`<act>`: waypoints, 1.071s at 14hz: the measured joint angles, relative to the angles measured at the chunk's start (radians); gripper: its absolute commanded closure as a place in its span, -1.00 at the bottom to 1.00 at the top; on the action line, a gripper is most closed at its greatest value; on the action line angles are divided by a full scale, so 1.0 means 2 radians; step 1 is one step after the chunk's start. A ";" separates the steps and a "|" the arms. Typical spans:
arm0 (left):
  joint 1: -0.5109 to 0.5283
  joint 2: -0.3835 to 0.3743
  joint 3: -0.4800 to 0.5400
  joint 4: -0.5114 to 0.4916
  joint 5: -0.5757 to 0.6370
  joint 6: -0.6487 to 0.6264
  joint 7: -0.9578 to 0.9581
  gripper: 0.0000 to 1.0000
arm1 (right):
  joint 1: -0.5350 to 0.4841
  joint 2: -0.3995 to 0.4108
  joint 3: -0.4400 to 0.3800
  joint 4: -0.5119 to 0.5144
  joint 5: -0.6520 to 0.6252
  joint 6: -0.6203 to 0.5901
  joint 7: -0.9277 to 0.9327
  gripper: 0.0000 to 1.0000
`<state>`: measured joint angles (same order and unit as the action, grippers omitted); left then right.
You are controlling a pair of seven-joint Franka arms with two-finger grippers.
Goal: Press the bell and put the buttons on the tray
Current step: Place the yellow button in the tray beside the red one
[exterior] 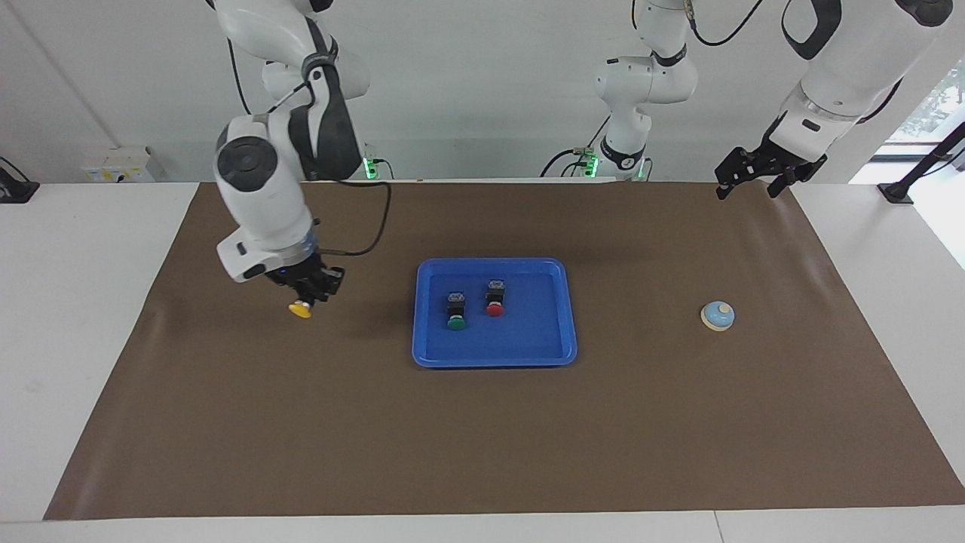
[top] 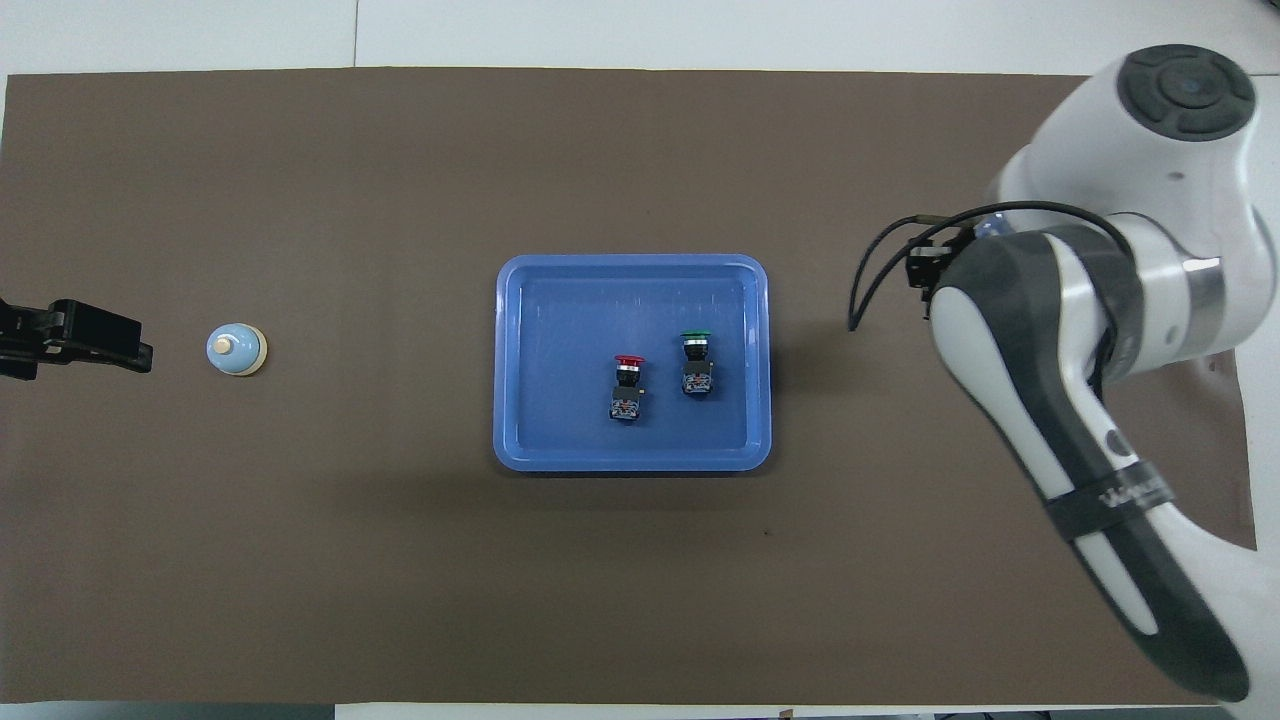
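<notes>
On white table [exterior: 75,302]: brown mat [exterior: 482,437] | white wall [exterior: 482,90]

Right arm: bent steeply down from its base, wrist tilted, right hand [exterior: 307,296] raised above the table, fingers clamped on a yellow button [exterior: 300,309]. Left arm: waiting, left hand [exterior: 754,175] raised at its own end, fingers spread.

A white table [exterior: 68,302] carries a brown mat [exterior: 482,437]; on the mat sit a blue tray [exterior: 494,359] and a bell [exterior: 718,316].
</notes>
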<state>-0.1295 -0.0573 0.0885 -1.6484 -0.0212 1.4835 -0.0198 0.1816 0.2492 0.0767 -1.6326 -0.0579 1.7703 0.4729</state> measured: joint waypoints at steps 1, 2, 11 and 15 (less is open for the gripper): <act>0.000 0.000 0.000 0.000 0.000 0.000 0.000 -1.00 | 0.033 0.003 0.000 0.007 0.011 -0.002 0.031 1.00; 0.000 0.000 0.000 0.000 0.000 0.000 0.000 -1.00 | 0.061 0.006 0.001 0.010 0.023 -0.002 0.055 1.00; 0.000 0.000 0.000 0.000 0.000 0.000 0.000 -1.00 | 0.213 0.142 -0.001 0.105 0.040 0.063 0.198 1.00; 0.000 0.000 0.000 0.000 0.000 0.000 0.000 -1.00 | 0.240 0.169 -0.001 0.109 0.040 0.099 0.200 1.00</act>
<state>-0.1295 -0.0574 0.0885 -1.6484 -0.0212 1.4835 -0.0198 0.6625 0.5878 0.0748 -1.4138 0.0214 1.9686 0.8739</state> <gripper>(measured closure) 0.000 0.595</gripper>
